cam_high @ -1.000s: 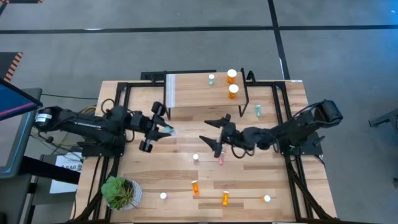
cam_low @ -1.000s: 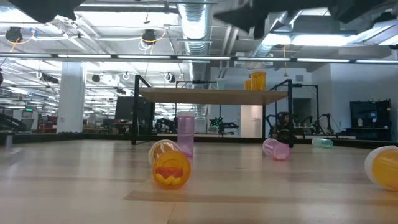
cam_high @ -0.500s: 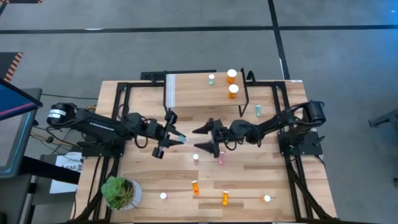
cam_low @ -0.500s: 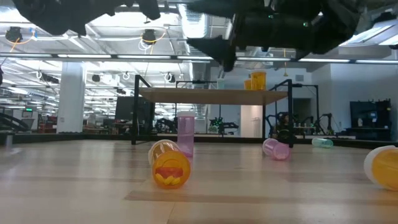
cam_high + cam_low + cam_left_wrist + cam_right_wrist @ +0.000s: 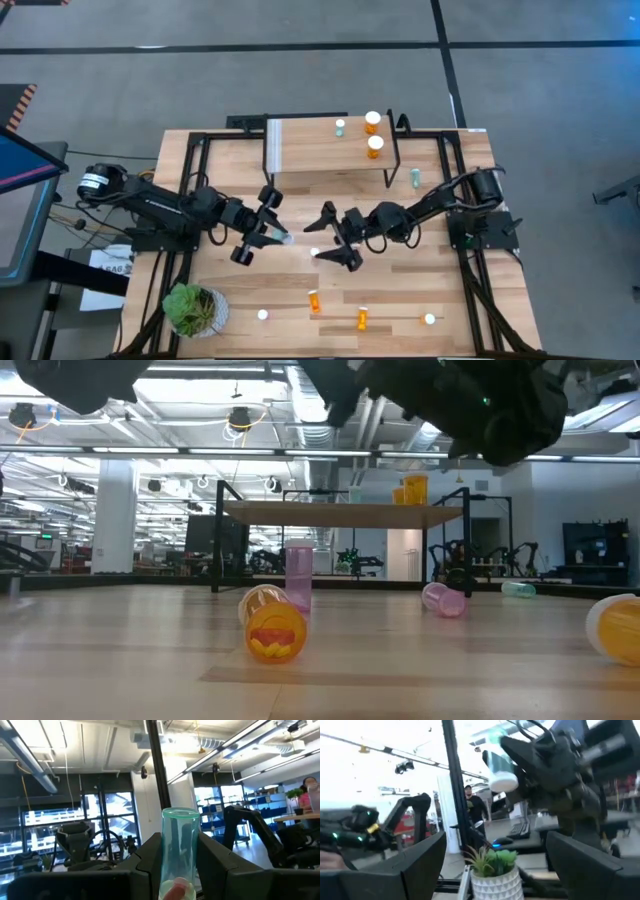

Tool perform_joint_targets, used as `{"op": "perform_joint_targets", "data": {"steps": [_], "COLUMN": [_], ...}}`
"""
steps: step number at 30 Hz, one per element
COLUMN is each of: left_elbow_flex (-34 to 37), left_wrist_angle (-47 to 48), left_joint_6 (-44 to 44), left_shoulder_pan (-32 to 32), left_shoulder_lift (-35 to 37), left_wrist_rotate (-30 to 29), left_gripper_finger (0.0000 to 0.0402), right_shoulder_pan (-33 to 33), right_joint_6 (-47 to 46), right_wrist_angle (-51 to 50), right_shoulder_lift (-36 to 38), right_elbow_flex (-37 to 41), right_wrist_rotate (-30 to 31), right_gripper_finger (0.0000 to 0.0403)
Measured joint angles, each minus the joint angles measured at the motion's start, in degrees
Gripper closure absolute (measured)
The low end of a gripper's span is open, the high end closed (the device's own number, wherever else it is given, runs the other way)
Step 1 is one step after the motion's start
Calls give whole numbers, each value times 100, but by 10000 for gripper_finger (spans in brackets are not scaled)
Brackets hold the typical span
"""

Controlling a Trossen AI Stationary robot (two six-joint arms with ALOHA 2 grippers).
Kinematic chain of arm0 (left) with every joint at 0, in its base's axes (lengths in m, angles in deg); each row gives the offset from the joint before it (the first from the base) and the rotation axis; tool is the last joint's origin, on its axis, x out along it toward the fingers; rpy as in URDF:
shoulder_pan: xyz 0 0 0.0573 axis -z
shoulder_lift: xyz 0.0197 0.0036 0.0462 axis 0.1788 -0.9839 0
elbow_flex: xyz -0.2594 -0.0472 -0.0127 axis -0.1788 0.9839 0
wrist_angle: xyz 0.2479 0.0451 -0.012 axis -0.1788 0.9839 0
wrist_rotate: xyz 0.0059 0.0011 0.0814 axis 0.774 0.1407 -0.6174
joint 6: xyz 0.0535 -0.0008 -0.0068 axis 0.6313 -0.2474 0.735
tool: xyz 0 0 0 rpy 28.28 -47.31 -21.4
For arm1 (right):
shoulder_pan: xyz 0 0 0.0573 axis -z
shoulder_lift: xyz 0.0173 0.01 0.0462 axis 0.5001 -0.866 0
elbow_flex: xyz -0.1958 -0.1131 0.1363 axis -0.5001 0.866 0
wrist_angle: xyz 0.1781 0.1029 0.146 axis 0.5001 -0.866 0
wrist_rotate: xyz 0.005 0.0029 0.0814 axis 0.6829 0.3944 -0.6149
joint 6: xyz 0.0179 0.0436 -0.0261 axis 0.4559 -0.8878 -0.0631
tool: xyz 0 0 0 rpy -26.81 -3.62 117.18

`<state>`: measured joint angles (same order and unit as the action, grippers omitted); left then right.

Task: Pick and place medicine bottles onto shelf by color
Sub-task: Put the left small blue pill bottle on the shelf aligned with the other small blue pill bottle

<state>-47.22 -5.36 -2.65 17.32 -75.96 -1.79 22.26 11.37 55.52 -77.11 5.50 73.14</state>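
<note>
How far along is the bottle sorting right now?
Done: two orange white-capped bottles and one pale green bottle stand on the light wood shelf. In hand: the left gripper holds a pale green bottle facing the open right gripper. Left: orange bottles, a pink bottle and others remain on the wooden table.

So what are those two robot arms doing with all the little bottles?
They are sorting pill bottles onto the small shelf. The left pincer is holding a pale green bottle up above the middle of the table. The right pincer is open and empty, facing it from close by. Two orange bottles and a green one already stand on the shelf. Orange and pink bottles still wait on the table, some lying on their sides.
</note>
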Motion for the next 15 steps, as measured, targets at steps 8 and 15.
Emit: {"op": "perform_joint_targets", "data": {"steps": [8, 15], "left_elbow_flex": [0, 0], "left_wrist_angle": [-75, -30], "left_joint_6": [62, 221], "left_shoulder_pan": [159, 208], "left_shoulder_lift": [0, 0], "left_wrist_rotate": [-306, -496], "left_gripper_finger": [322, 322], "right_shoulder_pan": [-442, -790], "right_joint_6": [2736, 3918], "right_wrist_angle": [-1269, -2142], "right_shoulder_lift": [43, 37], "right_elbow_flex": [-713, -1221], "right_wrist_rotate": [1439, 2643], "right_gripper_finger": [39, 49]}}
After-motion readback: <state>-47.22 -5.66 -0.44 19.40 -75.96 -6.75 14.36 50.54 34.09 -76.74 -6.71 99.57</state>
